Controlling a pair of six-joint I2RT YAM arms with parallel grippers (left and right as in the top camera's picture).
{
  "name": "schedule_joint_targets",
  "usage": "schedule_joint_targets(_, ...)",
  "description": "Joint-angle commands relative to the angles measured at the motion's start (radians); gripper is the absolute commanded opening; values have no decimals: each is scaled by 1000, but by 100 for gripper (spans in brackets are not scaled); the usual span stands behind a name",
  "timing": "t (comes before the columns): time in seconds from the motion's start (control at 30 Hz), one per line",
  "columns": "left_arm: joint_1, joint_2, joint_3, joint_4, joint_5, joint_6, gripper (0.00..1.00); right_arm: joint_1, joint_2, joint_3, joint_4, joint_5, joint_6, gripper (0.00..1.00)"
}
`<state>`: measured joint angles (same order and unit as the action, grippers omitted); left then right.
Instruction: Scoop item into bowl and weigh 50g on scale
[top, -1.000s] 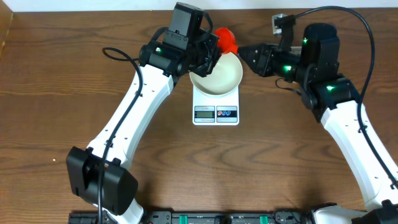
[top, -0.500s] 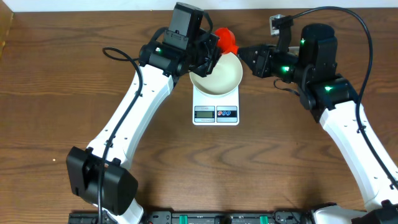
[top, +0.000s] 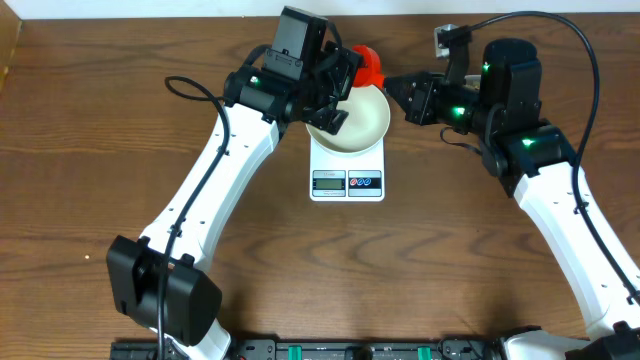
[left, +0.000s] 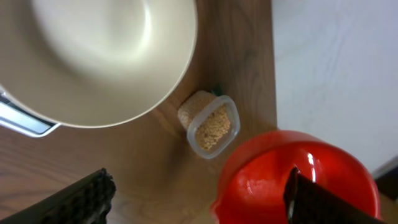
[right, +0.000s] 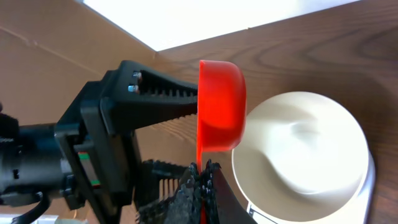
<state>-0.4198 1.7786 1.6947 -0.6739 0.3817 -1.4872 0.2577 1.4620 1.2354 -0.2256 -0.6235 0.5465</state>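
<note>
**Red scoop held at the bowl's rim, bowl empty on the scale**

The right gripper (right: 200, 173) is clamped tight on the handle of a red scoop (right: 221, 106), holding it on edge beside the far rim of the white bowl (top: 352, 122). The left gripper (top: 340, 92) stands with its jaws spread wide and holds nothing. One of its fingers (right: 163, 93) reaches up to the scoop's rim, though whether it touches cannot be told. The other finger lies lower, over the bowl's near left edge.

The bowl sits on the small white scale (top: 347, 172), whose display and buttons face the front of the brown table (top: 120, 120). No beans show inside the bowl in any view.

From the left wrist camera, the beans (left: 212, 127) lie in a small clear tub (left: 193, 142) on the table to the right of the bowl. The scoop's glossy red hollow fills the lower right of that view, between the spread fingers. No beans show in the scoop.
</note>
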Motion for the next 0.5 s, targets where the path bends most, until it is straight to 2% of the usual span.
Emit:
schedule_joint_targets(0.0,4,13,-4,-20,-15,6,90,5,3,19,-19,62,-1,1)
schedule_joint_targets(0.1,4,13,-4,-42,-72,37,91,2,3,19,-47,110,-1,1)
schedule_joint_targets(0.23,4,13,-4,-68,-151,154,91,-19,3,19,-92,178,-4,1)
schedule_joint_targets(0.37,4,13,-4,-65,-213,372,91,-51,3,19,-103,199,-119,1)
schedule_joint_targets(0.47,4,13,-4,-69,-291,584,91,-86,2,19,-114,199,-163,1)
